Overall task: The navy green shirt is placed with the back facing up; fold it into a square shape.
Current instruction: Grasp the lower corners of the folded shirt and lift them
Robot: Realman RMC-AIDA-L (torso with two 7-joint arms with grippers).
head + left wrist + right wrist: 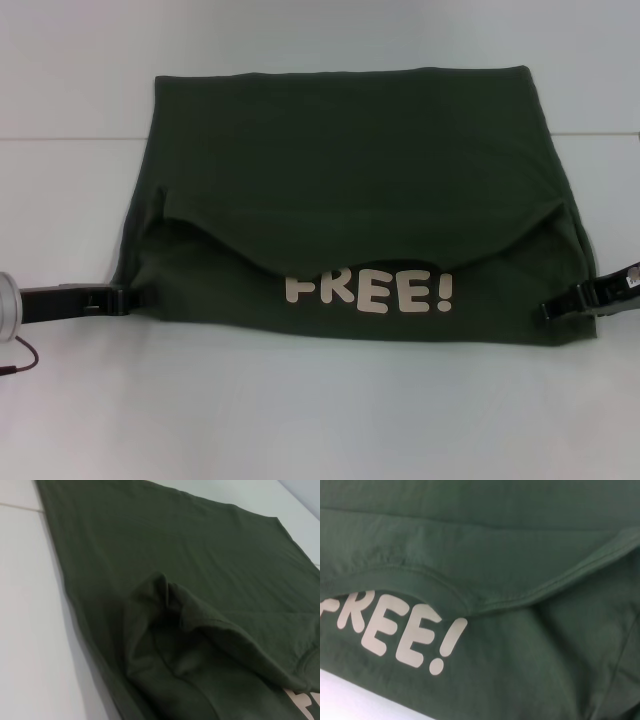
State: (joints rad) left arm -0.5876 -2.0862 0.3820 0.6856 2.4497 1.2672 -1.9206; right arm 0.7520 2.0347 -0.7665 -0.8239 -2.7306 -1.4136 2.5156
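The navy green shirt [340, 170] lies folded on the white table, wider than it is deep. A plain upper layer ends in a curved hem [300, 265] that overlaps a near layer bearing white "FREE!" lettering [370, 292]. My left gripper [122, 298] rests low at the shirt's near left corner, touching its edge. My right gripper [550, 309] sits at the near right corner, overlapping the cloth. The left wrist view shows the shirt [200, 580] with a bunched fold [170, 605]. In the right wrist view the hem [530, 597] crosses above the lettering [405, 630].
The white table [320, 420] extends in front of the shirt and to both sides. A seam line in the tabletop [60, 138] runs across behind the left side. A thin red cable [25, 355] hangs by the left arm.
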